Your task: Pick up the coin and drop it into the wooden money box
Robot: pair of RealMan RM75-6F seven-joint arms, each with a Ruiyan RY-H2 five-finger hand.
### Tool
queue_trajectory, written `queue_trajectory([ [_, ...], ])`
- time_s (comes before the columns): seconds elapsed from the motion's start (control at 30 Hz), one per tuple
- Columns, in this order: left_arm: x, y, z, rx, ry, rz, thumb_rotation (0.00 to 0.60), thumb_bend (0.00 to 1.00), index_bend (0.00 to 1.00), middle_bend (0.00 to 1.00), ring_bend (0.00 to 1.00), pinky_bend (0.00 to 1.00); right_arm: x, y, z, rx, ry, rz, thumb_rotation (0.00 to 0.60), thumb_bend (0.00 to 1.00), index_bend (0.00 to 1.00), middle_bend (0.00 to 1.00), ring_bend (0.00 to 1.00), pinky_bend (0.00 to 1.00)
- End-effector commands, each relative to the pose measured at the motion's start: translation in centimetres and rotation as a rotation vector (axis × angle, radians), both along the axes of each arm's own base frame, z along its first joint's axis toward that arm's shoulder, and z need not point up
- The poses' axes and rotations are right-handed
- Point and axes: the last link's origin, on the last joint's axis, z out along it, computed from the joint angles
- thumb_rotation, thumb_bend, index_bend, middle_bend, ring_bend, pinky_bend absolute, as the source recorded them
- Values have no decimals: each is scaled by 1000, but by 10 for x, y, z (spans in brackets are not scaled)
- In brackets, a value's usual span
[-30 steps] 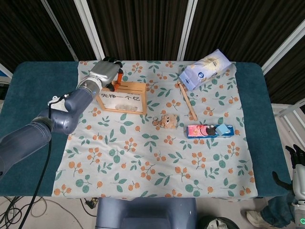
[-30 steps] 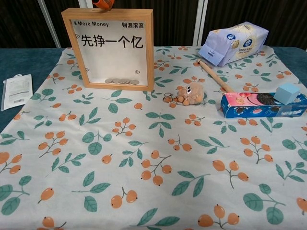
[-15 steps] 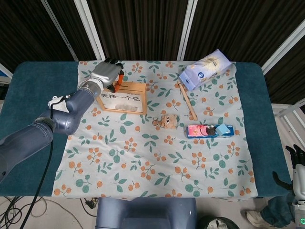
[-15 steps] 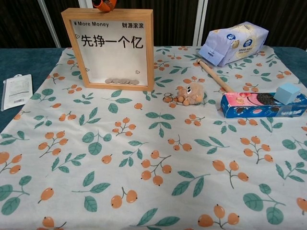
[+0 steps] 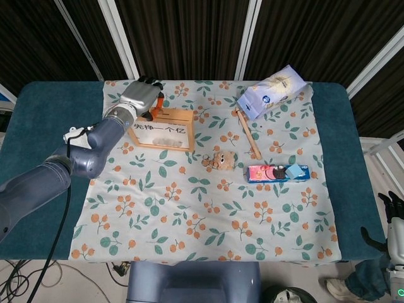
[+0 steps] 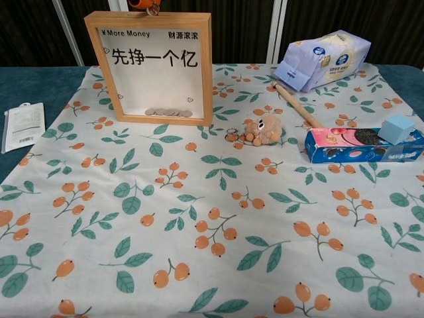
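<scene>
One silver coin, visible at the orange-tipped fingers (image 6: 144, 4) of the left hand (image 5: 141, 96), curled over the money box (image 5: 161, 129) top, upper left; grip unclear. Align with slot before release. Right hand (image 5: 392, 222) idle, fingers apart.

wooden-framed money box with clear front and black chinese lettering (image 6: 149, 68) | upright on the floral cloth, far left part of worktop | small heap of silver coins (image 6: 168, 112) on its inner floor | the task's coin: at the left hand's orange fingertips, just above the top slot
</scene>
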Motion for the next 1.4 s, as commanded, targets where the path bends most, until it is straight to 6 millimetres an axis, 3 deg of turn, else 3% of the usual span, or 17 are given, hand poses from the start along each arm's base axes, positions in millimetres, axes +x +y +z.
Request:
queue_trajectory([
  [0.03,0,0,0,2,4,-2,600,563,521,130,0,0,0,0,0,1,1,0,600,369,126,46,19,0],
  [0.7,4,-2,-1,6,15,-14,600,538,508,124,0,0,0,-1,0,-4,2,-7,600,369,126,46,19,0],
  [0.83,10,-4,6,23,-3,-27,600,537,498,122,0,0,0,-1,1,-6,0,-6,600,369,127,46,19,0],
  [0.93,19,-8,23,70,-49,-60,600,537,479,121,0,0,0,-1,1,-9,0,-2,600,369,127,46,20,0],
  [1.03,24,-24,47,149,-100,-134,600,537,444,112,0,0,0,-2,1,-13,3,3,600,369,127,46,19,0],
  [1.1,15,-44,66,210,-134,-174,600,535,402,103,0,0,0,-2,2,-15,3,7,600,369,127,45,19,0],
  [1.23,-20,-89,85,284,-156,-191,600,528,333,90,0,0,2,-3,2,-12,14,43,600,369,127,46,19,0],
  [1.4,-76,-152,89,361,-231,-190,600,521,207,51,0,0,7,-6,1,1,35,135,600,369,127,45,19,0],
])
